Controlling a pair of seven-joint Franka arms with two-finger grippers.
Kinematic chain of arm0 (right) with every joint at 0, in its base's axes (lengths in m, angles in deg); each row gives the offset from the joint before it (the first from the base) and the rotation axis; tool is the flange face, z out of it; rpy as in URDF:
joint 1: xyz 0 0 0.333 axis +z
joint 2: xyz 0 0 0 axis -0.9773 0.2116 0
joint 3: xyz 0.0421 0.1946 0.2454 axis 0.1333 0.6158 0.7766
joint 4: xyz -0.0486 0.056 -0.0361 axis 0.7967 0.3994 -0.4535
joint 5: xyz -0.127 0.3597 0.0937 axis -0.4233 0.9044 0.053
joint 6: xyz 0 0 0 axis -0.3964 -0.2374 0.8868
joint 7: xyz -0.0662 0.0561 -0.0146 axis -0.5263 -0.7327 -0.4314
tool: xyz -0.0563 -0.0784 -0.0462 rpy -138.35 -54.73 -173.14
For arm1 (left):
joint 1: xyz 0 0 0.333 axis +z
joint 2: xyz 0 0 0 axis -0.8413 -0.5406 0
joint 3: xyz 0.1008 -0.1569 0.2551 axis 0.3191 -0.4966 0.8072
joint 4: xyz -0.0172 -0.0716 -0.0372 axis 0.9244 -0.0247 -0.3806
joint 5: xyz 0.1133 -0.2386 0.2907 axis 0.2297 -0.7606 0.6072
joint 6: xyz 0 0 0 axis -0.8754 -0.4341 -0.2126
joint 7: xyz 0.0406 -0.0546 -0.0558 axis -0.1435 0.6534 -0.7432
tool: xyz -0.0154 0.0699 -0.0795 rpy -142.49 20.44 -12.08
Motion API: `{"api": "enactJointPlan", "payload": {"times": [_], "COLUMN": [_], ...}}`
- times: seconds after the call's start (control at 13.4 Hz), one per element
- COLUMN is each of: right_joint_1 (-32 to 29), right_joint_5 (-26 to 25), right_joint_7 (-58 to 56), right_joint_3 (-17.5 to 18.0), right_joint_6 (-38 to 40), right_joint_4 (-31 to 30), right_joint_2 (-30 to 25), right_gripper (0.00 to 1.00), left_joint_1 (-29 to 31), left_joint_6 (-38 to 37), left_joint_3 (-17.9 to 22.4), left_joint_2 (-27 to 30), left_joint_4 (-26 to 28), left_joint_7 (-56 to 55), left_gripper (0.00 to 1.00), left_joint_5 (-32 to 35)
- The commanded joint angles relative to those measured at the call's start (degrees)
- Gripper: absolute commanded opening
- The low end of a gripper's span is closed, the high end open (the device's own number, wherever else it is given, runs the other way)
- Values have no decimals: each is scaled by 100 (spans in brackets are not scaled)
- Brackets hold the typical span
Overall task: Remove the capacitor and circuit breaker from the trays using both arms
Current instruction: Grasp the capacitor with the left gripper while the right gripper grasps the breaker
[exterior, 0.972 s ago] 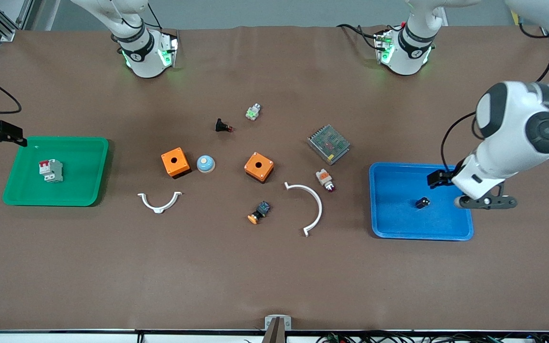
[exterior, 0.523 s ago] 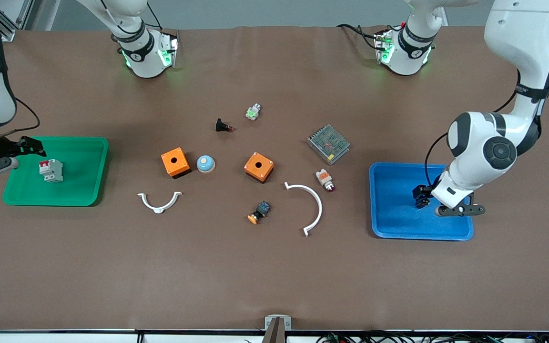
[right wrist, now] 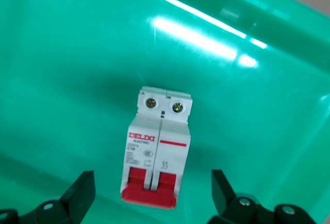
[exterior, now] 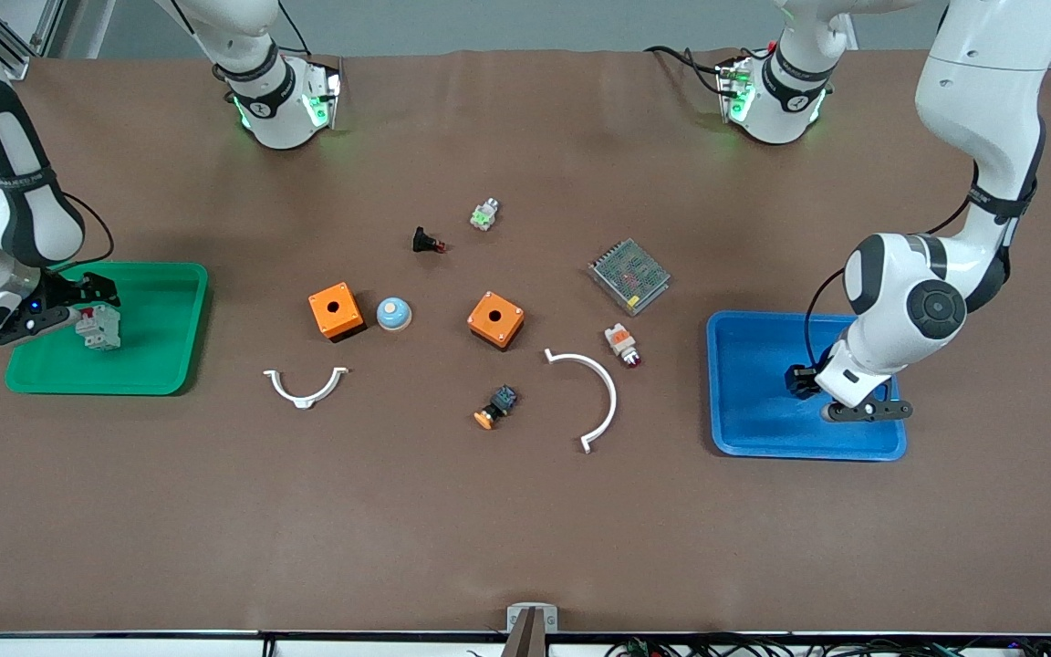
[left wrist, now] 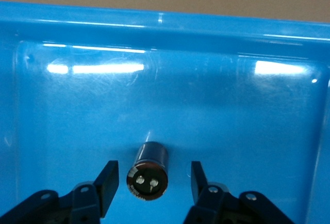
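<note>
The capacitor (left wrist: 148, 171), a tiny black cylinder with two pale spots on its end, lies on its side in the blue tray (exterior: 754, 429). My left gripper (exterior: 797, 379) is low over it and hides it in the front view. In the left wrist view the left gripper (left wrist: 153, 178) is open, one finger on each side of the capacitor, not touching. The breaker (exterior: 101, 328), light grey with a red lever, lies in the green tray (exterior: 151, 365). My right gripper (exterior: 77, 308) is open just over it. In the right wrist view the right gripper (right wrist: 152, 185) straddles the breaker (right wrist: 157, 141) with gaps.
Between the trays lie two orange boxes (exterior: 336, 310) (exterior: 495, 319), a blue dome (exterior: 393, 314), two white curved brackets (exterior: 305, 388) (exterior: 594, 397), a mesh power supply (exterior: 629, 276), a black part with red tip (exterior: 425, 241), a white-orange part (exterior: 622, 344) and an orange-capped part (exterior: 495, 408).
Both arms have swung in and come down. The right gripper moved from outside the green tray to over the breaker. The left gripper moved from the blue tray's edge to over the capacitor.
</note>
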Motion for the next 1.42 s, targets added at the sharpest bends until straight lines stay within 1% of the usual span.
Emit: {"api": "enactJointPlan", "payload": {"times": [0.0,0.07,0.15,0.22,0.3,0.37,0.45,0.52,0.6,0.67,0.75,0.82,0.97,1.12,1.2,1.35], "right_joint_1": [-129,-129,-120,-129,-120,-111,-68,-15,81,213,440,669,1047,1320,1478,2004], "right_joint_5": [61,61,61,61,61,61,61,61,61,70,70,79,88,288,438,474], "right_joint_7": [-46,-19,7,16,16,25,25,42,234,497,830,1242,2069,2650,2905,3878], "right_joint_3": [108,108,108,108,117,117,126,143,161,161,161,161,161,161,161,161], "right_joint_6": [-42,-33,-41,-42,-33,11,55,116,386,737,1289,1790,2321,2428,2428,2498], "right_joint_4": [15,33,33,59,68,120,182,252,392,567,891,1181,1552,1606,1597,1597], "right_joint_2": [38,38,38,38,38,29,20,12,-6,-15,-50,-67,-102,-155,-190,-226], "right_gripper": [81,62,54,35,24,14,6,5,4,4,4,4,4,4,4,4], "left_joint_1": [1,45,80,89,89,89,89,80,37,2,-86,-217,-647,-1226,-1508,-1965], "left_joint_6": [42,42,42,42,42,42,24,7,-11,-37,-142,-282,-738,-1021,-1022,-1022], "left_joint_3": [3,3,3,3,3,3,3,-6,-23,-58,-94,-137,-173,-173,-173,-156], "left_joint_2": [-32,-76,-137,-173,-173,-156,-121,-59,72,177,300,406,486,390,242,-171], "left_joint_4": [-102,-128,-163,-164,-146,-146,-146,-155,-164,-173,-199,-269,-592,-918,-1102,-1498], "left_joint_7": [-81,-81,-81,-81,-81,-81,-81,-81,-98,-151,-264,-439,-1053,-2000,-2458,-3188], "left_gripper": [48,47,43,34,18,6,0,0,0,0,0,0,0,0,0,0], "left_joint_5": [119,119,119,119,127,128,128,128,128,128,128,119,128,119,119,127]}}
